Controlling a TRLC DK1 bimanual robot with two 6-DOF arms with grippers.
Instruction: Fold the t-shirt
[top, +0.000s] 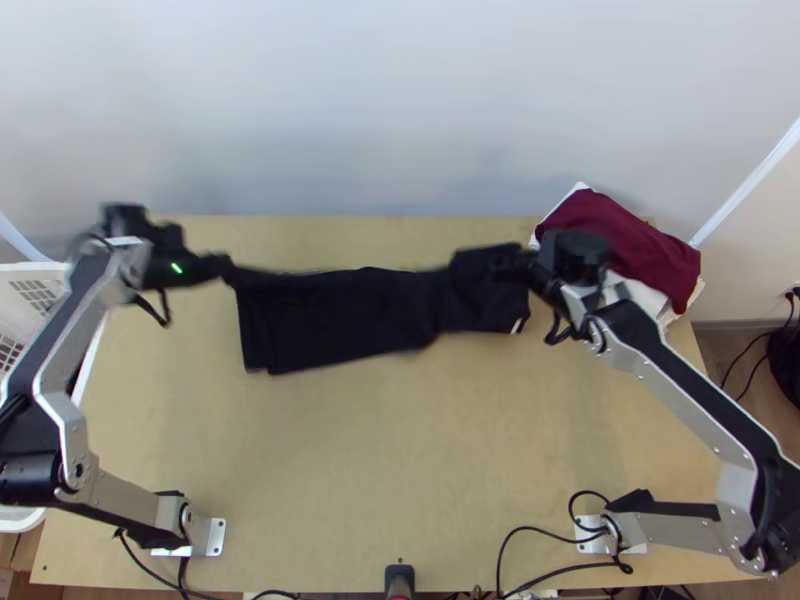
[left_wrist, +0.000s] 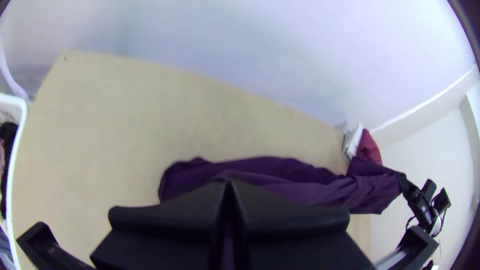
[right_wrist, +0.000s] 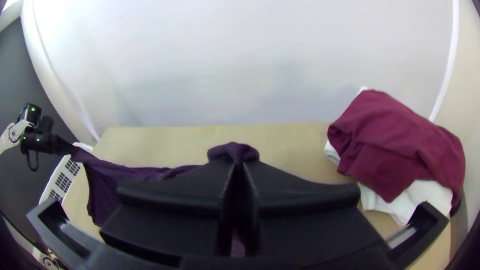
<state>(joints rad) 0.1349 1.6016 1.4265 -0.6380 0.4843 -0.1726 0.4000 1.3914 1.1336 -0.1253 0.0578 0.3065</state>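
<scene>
The black t-shirt (top: 340, 315) is stretched sideways between both grippers over the far half of the table; whether its lower part touches the wood I cannot tell. My left gripper (top: 222, 268) is shut on its left upper corner. At its right end, my right gripper (top: 525, 262) is shut on the cloth. In the left wrist view the shirt (left_wrist: 300, 182) looks purple and runs away from the closed left gripper (left_wrist: 227, 187). A bunched bit of shirt (right_wrist: 233, 151) rises between the pressed-together fingers of the right gripper (right_wrist: 237, 172) in the right wrist view.
A stack of white cloth with a dark red garment (top: 625, 240) on top lies at the table's far right corner, close beside the right gripper. A white basket (top: 30, 290) stands off the left edge. Bare wood (top: 400, 440) spans the near half, with cables along the front edge.
</scene>
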